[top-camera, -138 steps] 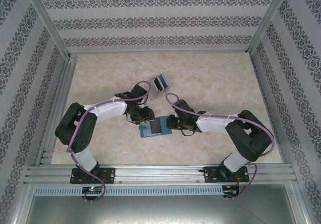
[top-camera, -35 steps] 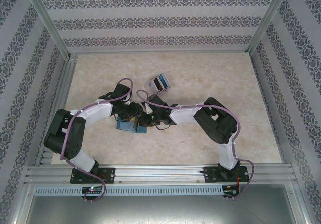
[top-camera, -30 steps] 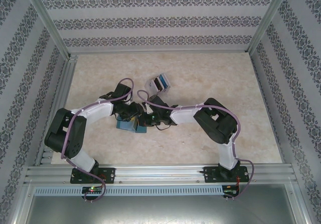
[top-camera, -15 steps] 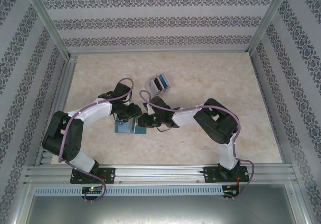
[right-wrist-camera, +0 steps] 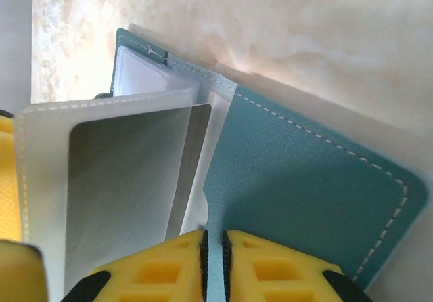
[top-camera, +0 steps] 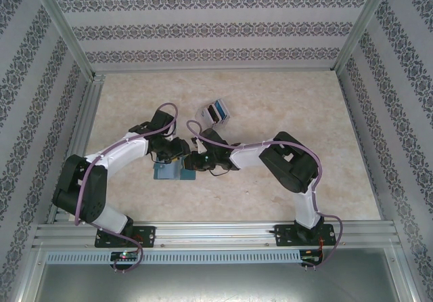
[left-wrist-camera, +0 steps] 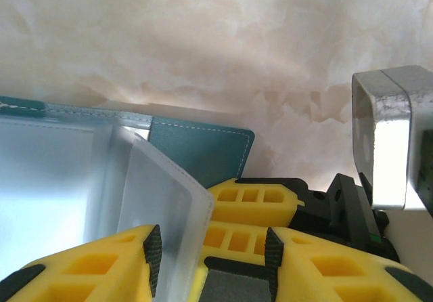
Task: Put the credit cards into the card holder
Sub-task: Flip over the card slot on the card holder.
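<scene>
Progress looks partial: the card holder (top-camera: 168,173) lies open on the table (top-camera: 304,112), and through 1 clear sleeve (right-wrist-camera: 40,180) a grey card (right-wrist-camera: 128,180) shows, seemingly already slotted in. Right gripper (right-wrist-camera: 213,242) is nearly closed low over the holder's teal cover, which lies flat on the table. Left gripper (left-wrist-camera: 211,248) sits at the holder's other side with jaws spread, a clear sleeve leaf standing between them against 1 pad; it's not clamped on anything I can make out. So the holder is fanned open, pocket by pocket.

What's left? The rest of the credit cards (top-camera: 218,110), blue, dark and whitish edges, stand bunched in a clear box (top-camera: 206,117) beyond the holder, a little to its right and apart from it. I can't count them.

In the way, as I read it: both grippers crowd right over the holder, and the right arm's wrist sits between holder and box. So 1 gripper must move away before another card can be fetched, and the loose sleeves could flop shut when it does.
</scene>
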